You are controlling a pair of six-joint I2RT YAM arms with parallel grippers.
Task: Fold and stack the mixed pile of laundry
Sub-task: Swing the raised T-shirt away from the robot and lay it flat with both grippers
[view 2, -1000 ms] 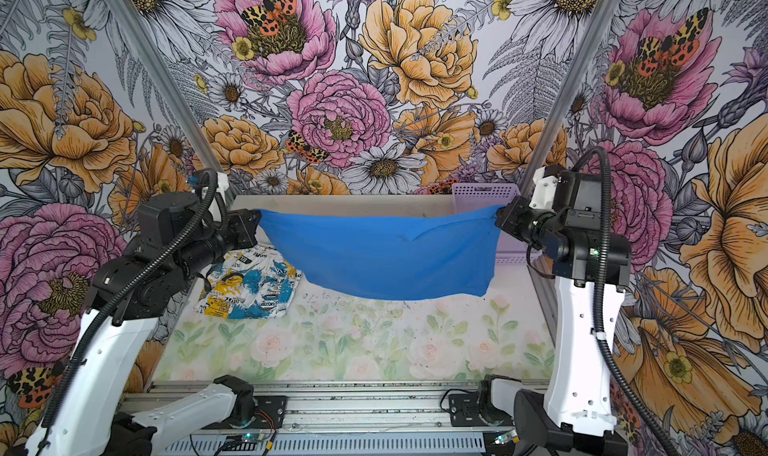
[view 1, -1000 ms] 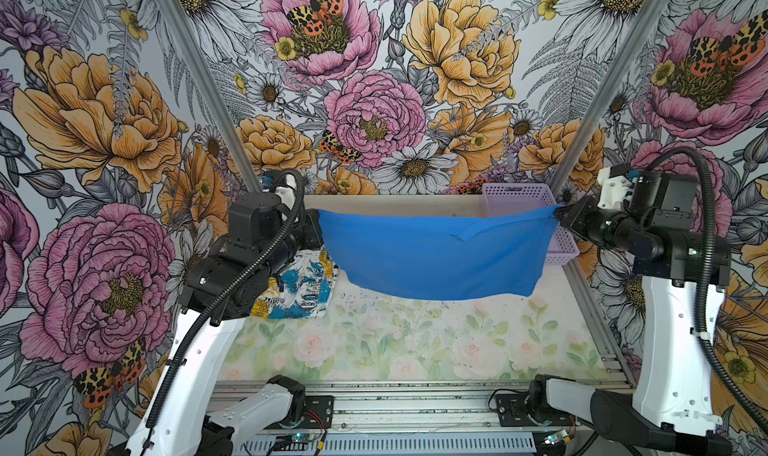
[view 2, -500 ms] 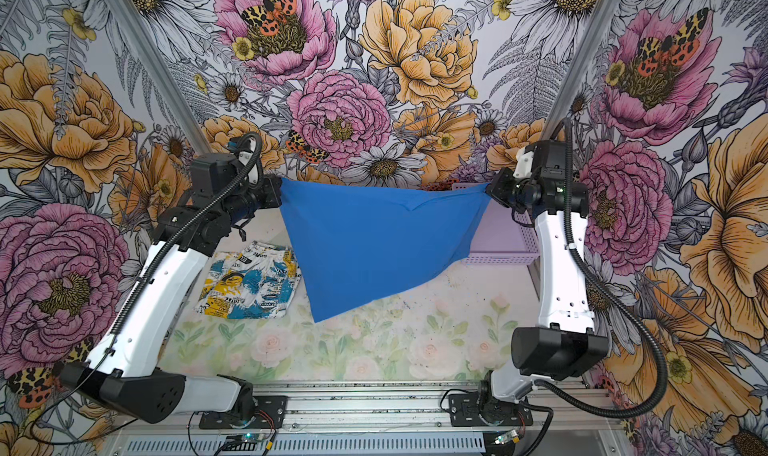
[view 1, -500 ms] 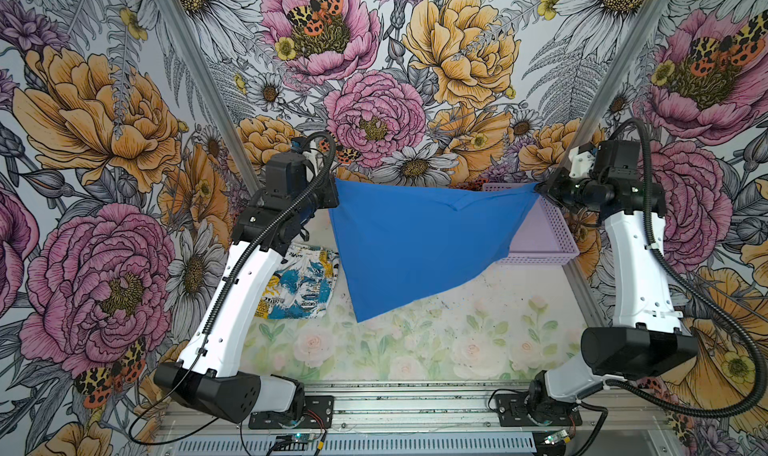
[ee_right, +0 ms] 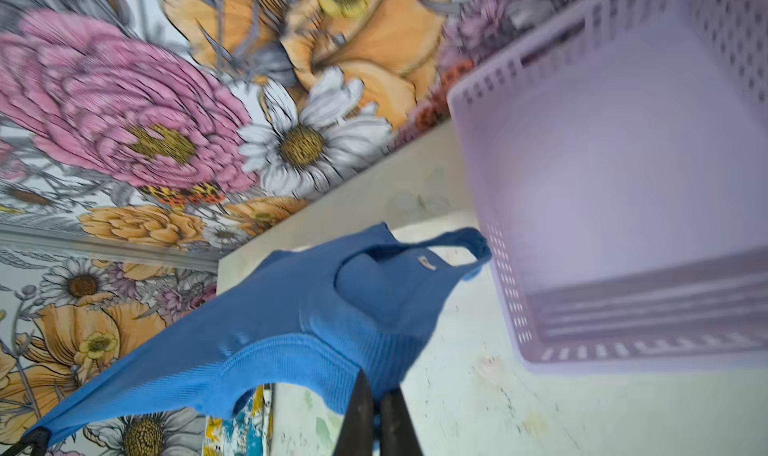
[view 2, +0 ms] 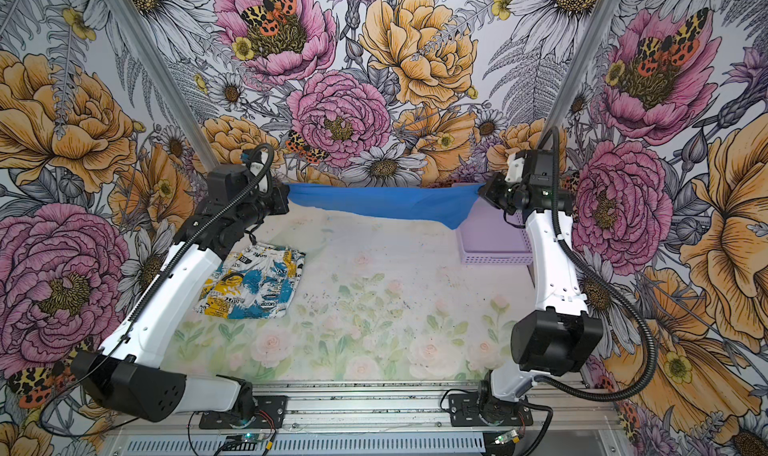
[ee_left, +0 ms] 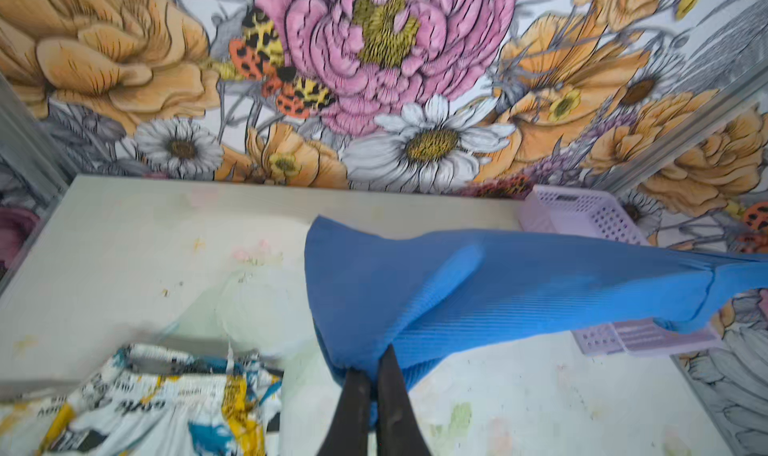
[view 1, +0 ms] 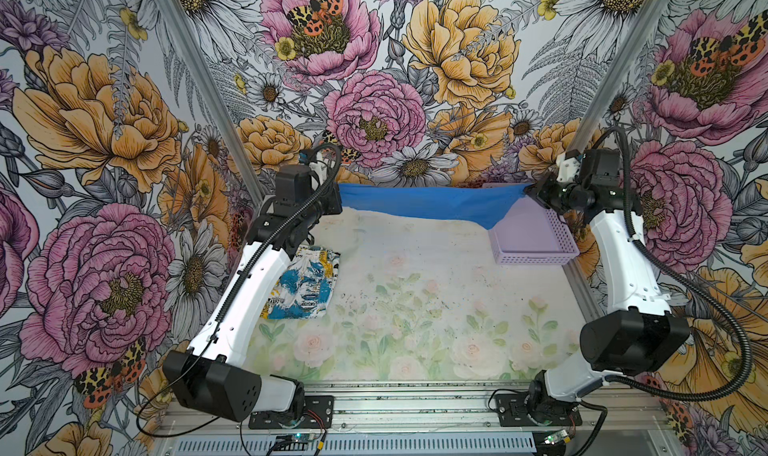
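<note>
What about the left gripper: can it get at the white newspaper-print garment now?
Probably not yet: the left gripper is shut on the royal blue T-shirt. The white newspaper-print garment lies uncovered close by that arm, so likely yes after release.

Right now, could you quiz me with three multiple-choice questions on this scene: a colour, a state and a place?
1. The perforated basket is: A) lavender B) green C) red
2. The blue T-shirt between the left pincer and right pincer is: A) crumpled in the basket B) gripped by both, stretched between them C) gripped by neither
3. The newspaper-print garment lies: A) in the basket B) over the T-shirt C) on the table, left of the middle in both top views

Answers: 1 A, its walls are pale purple; 2 B, each wrist view shows shut jaws pinching blue cloth; 3 C, it rests there alone.
</note>
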